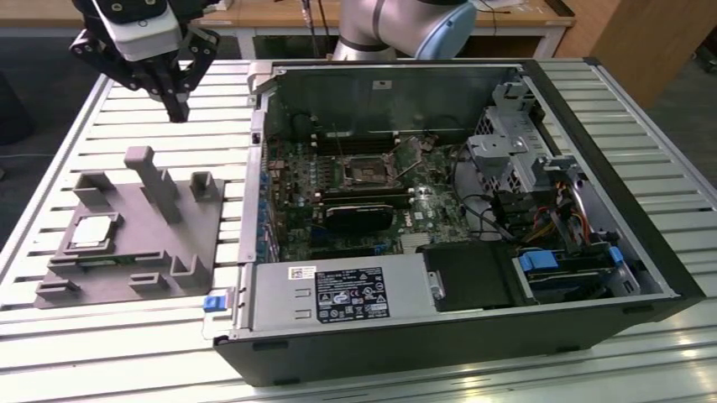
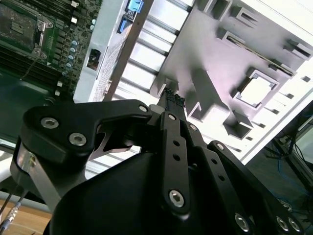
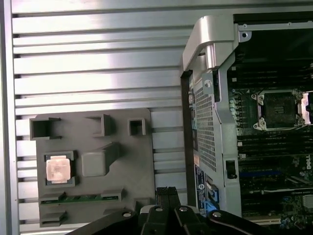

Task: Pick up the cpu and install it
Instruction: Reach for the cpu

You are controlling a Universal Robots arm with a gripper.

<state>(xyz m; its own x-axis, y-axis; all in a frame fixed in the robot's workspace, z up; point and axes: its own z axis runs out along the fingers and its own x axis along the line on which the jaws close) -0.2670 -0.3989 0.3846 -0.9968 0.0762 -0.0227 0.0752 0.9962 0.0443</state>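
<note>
The cpu (image 1: 92,232) is a small silver square lying in a recess of the grey plastic fixture (image 1: 218,227) at the exterior view's left. Both wrist views show the cpu (image 2: 257,91) (image 3: 57,169) seated there, untouched. My gripper (image 1: 176,113) hangs high above the slatted table beyond the fixture, fingers pressed together with nothing between them. The same shut tips appear in both wrist views (image 2: 171,98) (image 3: 167,193). The motherboard socket (image 1: 364,170) (image 3: 276,108) sits in the open computer case with its metal frame raised.
The open computer case (image 1: 627,252) fills the table's middle and the exterior view's right, with a power supply (image 1: 336,295) at its front. A tall post (image 1: 151,180) and several blocks rise from the fixture. A green memory stick (image 3: 80,198) lies in a fixture slot.
</note>
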